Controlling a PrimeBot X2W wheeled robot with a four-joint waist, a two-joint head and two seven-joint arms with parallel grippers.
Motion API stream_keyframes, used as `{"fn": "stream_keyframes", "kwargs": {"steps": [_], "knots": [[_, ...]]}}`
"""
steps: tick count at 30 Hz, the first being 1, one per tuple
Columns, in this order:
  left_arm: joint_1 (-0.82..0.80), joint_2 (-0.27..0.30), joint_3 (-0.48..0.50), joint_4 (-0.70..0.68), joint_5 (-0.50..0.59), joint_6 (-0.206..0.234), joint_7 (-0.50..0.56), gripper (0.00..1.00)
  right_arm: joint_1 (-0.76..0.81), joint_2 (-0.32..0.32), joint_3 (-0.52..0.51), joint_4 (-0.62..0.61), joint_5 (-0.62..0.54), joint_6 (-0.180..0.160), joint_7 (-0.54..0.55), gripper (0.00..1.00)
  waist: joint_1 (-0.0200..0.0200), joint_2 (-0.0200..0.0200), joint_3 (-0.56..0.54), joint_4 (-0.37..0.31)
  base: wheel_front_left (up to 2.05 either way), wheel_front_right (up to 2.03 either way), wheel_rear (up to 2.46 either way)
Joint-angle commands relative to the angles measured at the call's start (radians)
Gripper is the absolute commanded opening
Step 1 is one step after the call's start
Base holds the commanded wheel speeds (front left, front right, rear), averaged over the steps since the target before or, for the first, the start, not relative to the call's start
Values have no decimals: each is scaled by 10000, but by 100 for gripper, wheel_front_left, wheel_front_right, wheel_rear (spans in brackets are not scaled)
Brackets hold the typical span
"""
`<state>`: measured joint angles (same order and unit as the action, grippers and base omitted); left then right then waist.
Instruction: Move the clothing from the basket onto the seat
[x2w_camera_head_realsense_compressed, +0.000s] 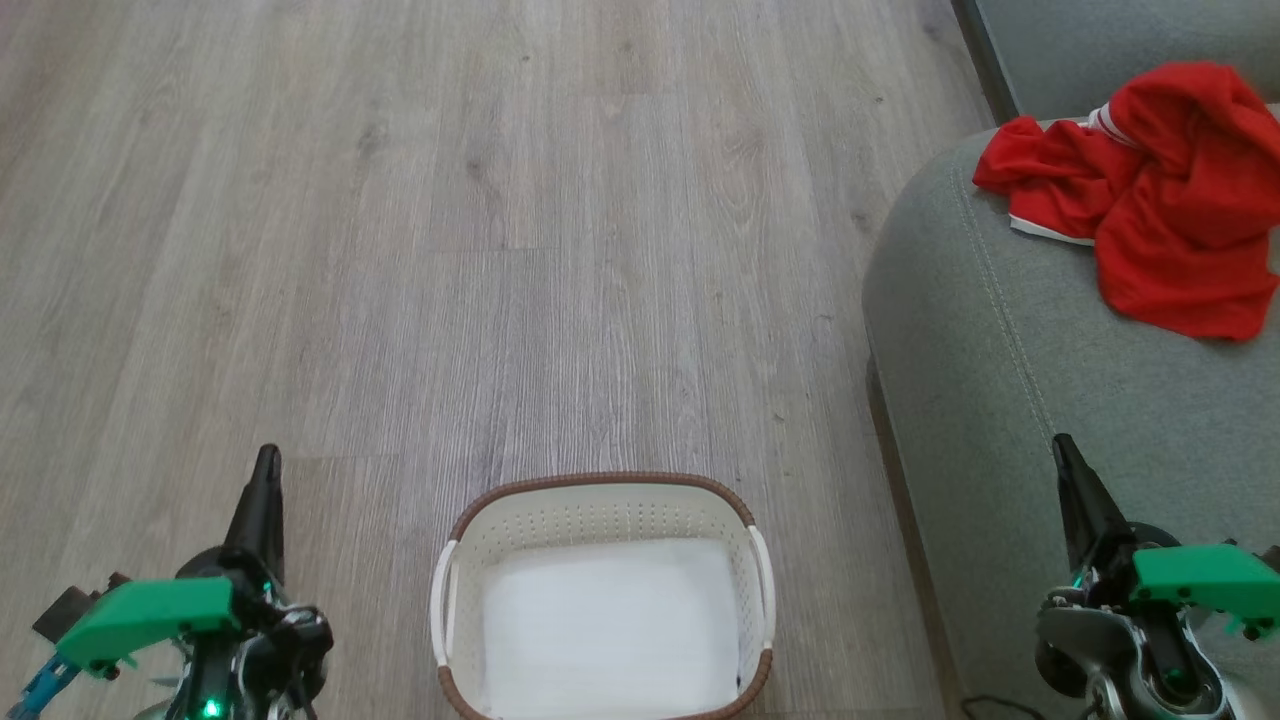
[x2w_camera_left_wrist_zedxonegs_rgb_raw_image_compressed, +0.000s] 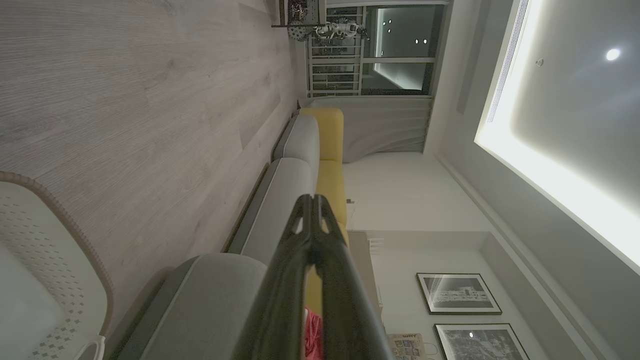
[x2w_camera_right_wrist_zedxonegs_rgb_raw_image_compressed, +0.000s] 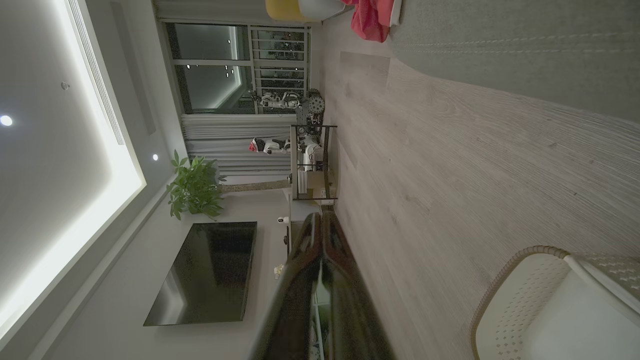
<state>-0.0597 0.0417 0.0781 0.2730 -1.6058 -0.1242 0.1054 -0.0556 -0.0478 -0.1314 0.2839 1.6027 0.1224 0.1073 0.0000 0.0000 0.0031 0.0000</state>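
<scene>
The red clothing (x2w_camera_head_realsense_compressed: 1150, 190) lies crumpled on the grey-green seat (x2w_camera_head_realsense_compressed: 1010, 330) at the upper right, white trim showing at its edges. A corner of the clothing (x2w_camera_right_wrist_zedxonegs_rgb_raw_image_compressed: 372, 20) also shows on the seat (x2w_camera_right_wrist_zedxonegs_rgb_raw_image_compressed: 525, 45) in the right wrist view. The white perforated basket (x2w_camera_head_realsense_compressed: 600, 515) with a brown rim stands on the floor at the bottom centre, holding a flat white pad. My left gripper (x2w_camera_head_realsense_compressed: 267, 455) is shut at the lower left, left of the basket, empty. My right gripper (x2w_camera_head_realsense_compressed: 1062, 442) is shut at the lower right, over the seat's front edge, empty.
Grey wood-look floor (x2w_camera_head_realsense_compressed: 500, 250) stretches ahead and to the left of the basket. The sofa runs on along the right side with yellow cushions (x2w_camera_left_wrist_zedxonegs_rgb_raw_image_compressed: 330, 150). Far off stand a metal shelf (x2w_camera_right_wrist_zedxonegs_rgb_raw_image_compressed: 312, 160), a plant (x2w_camera_right_wrist_zedxonegs_rgb_raw_image_compressed: 195, 187) and a dark screen (x2w_camera_right_wrist_zedxonegs_rgb_raw_image_compressed: 210, 270).
</scene>
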Motion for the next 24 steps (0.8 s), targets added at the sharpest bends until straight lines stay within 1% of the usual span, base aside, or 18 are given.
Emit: {"fn": "stream_keyframes", "kwargs": {"steps": [1,24], "knots": [[-485,85,360,-276,-25,-65,81,0,-524,-24,178,-391,60,83,59,0,0,0,0,0,0,0,0],[-484,85,358,-277,-27,-65,80,0,-524,-24,178,-391,60,83,58,0,0,0,0,0,0,0,0]]}}
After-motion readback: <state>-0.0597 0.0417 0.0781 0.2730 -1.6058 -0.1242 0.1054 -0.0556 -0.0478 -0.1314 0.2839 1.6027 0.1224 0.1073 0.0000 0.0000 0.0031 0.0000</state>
